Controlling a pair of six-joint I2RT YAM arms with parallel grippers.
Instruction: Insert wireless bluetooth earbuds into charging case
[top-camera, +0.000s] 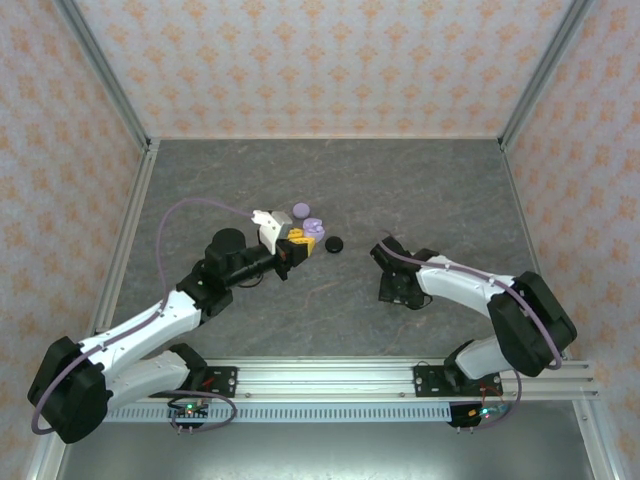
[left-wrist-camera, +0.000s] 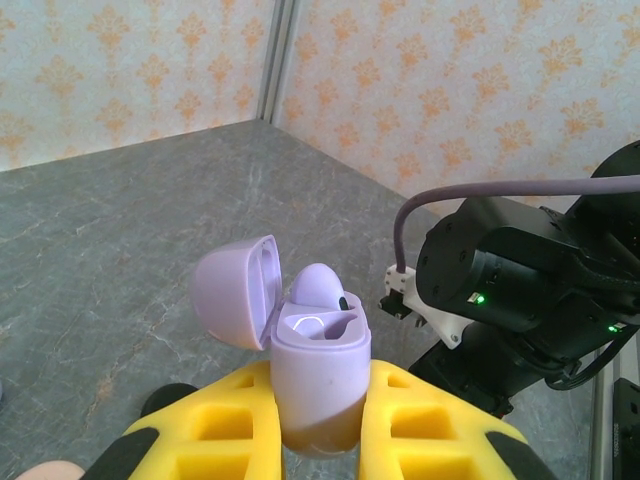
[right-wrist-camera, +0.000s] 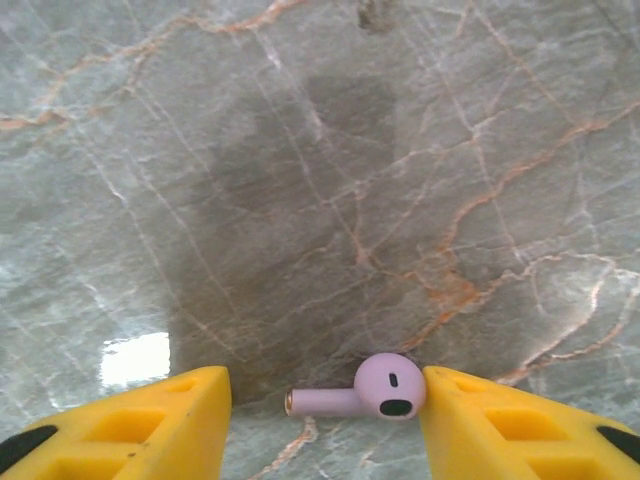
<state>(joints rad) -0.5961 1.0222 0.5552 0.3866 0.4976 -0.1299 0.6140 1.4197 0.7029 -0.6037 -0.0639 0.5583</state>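
Open lavender case (left-wrist-camera: 320, 362) in left pincer (left-wrist-camera: 320, 425)

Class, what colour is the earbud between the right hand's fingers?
The earbud is pale lavender, best seen in the right wrist view.

Inspection finding: a lavender charging case (left-wrist-camera: 318, 385) is being held upright between the yellow fingers (left-wrist-camera: 420, 420) of the left gripper (left-wrist-camera: 320, 372), which is clamped on its lower body. Its lid (left-wrist-camera: 235, 292) is being presented swung open to the left on its hinge. One lavender earbud (left-wrist-camera: 318, 285) is being carried seated in the case, its rounded head protruding. A second earbud (right-wrist-camera: 365, 392), pale pinkish-lavender, is being recorded lying on its side on the marbled table (right-wrist-camera: 300, 150). Its stem is pointing left, between the parted fingers of the right gripper (right-wrist-camera: 322, 385).
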